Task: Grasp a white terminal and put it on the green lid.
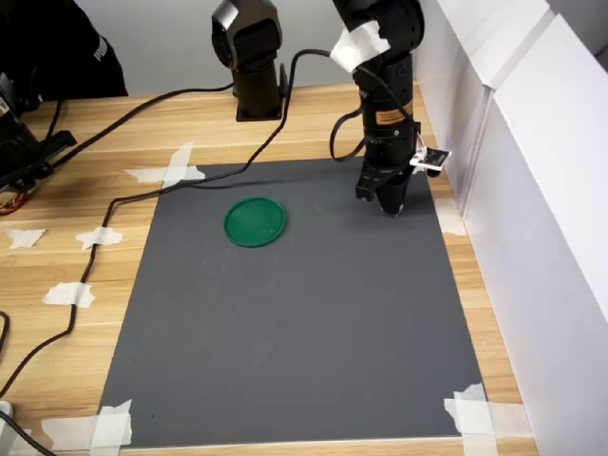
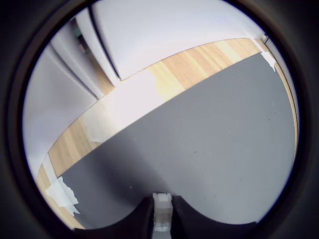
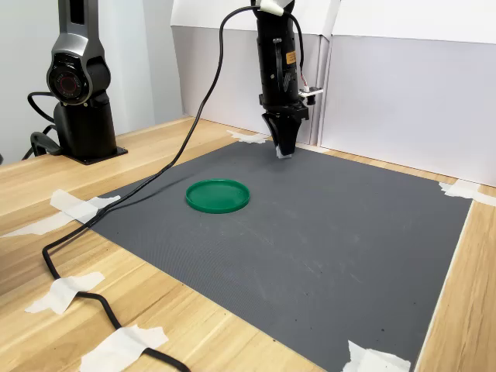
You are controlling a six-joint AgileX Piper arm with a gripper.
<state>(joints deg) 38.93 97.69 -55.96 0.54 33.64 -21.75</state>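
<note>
The white terminal (image 2: 162, 214) is pinched between my two dark fingers in the wrist view, a small white block held just above the grey mat. My gripper (image 1: 391, 207) (image 3: 283, 152) (image 2: 162, 221) is shut on it near the mat's far corner by the white wall. In both exterior views the terminal is only a pale speck at the fingertips. The green lid (image 1: 255, 221) (image 3: 218, 195) lies flat on the mat, to the gripper's left in both exterior views and nearer the camera in the second exterior view. The lid holds nothing.
A grey mat (image 1: 285, 332) is taped onto the wooden table (image 1: 57, 256). White wall panels (image 1: 532, 190) stand close to the gripper. My black arm base (image 1: 255, 57) stands behind the mat, and a black cable (image 1: 95, 247) runs across the table.
</note>
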